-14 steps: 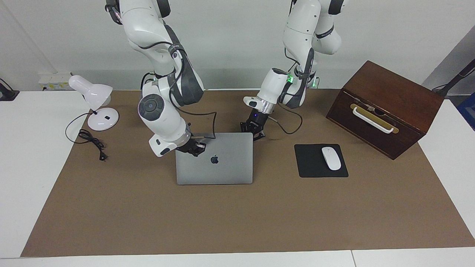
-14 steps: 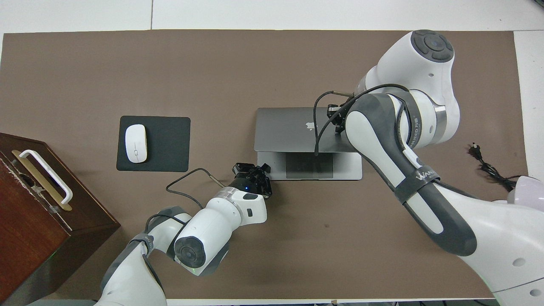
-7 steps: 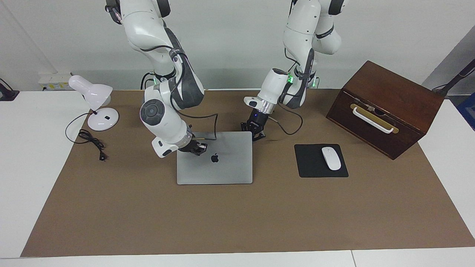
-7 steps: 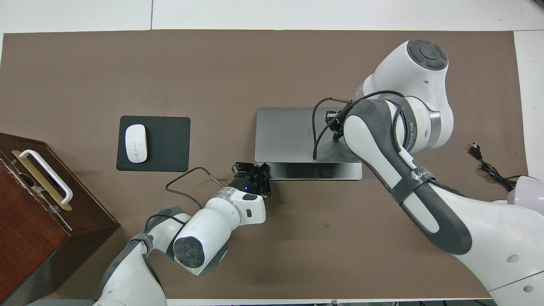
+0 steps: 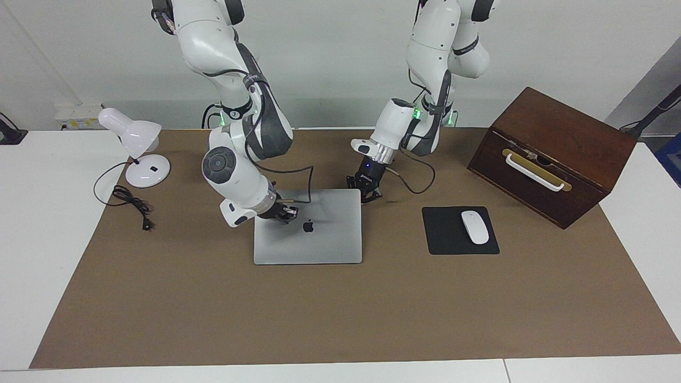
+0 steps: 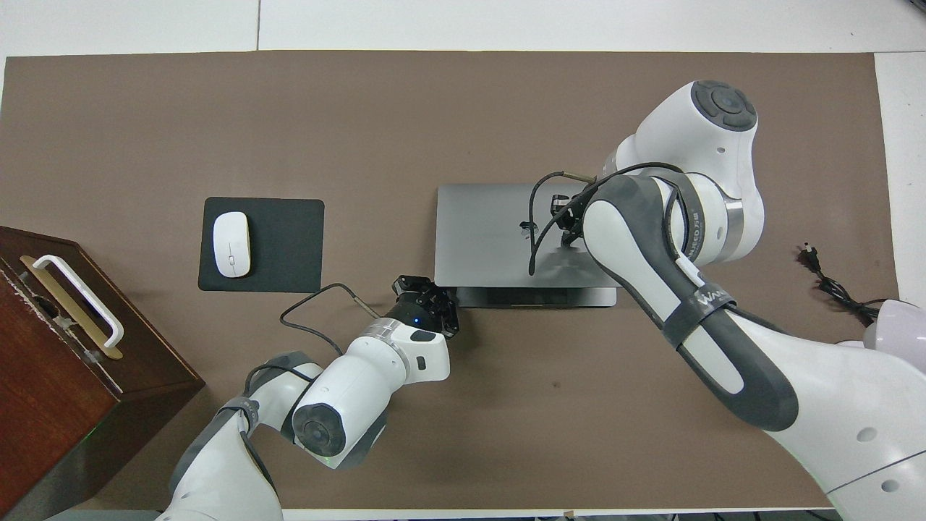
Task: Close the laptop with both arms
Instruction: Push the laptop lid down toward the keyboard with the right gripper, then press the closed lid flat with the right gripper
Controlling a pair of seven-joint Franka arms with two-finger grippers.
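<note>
A brown mat covers the white desk (image 5: 32,255), with a pale wall at the robots' edge. Nearest the robots, the left end effector (image 5: 368,189), fingers pressed together and holding nothing, sits at the laptop's corner by its front edge. The laptop (image 5: 319,239) lies mid-desk, and its lid has dropped much lower than a moment ago, so only a thin strip of the base shows. The right end effector (image 5: 284,213), also pinched shut and empty, presses on the lid. It looks almost closed; one last push should finish it.
</note>
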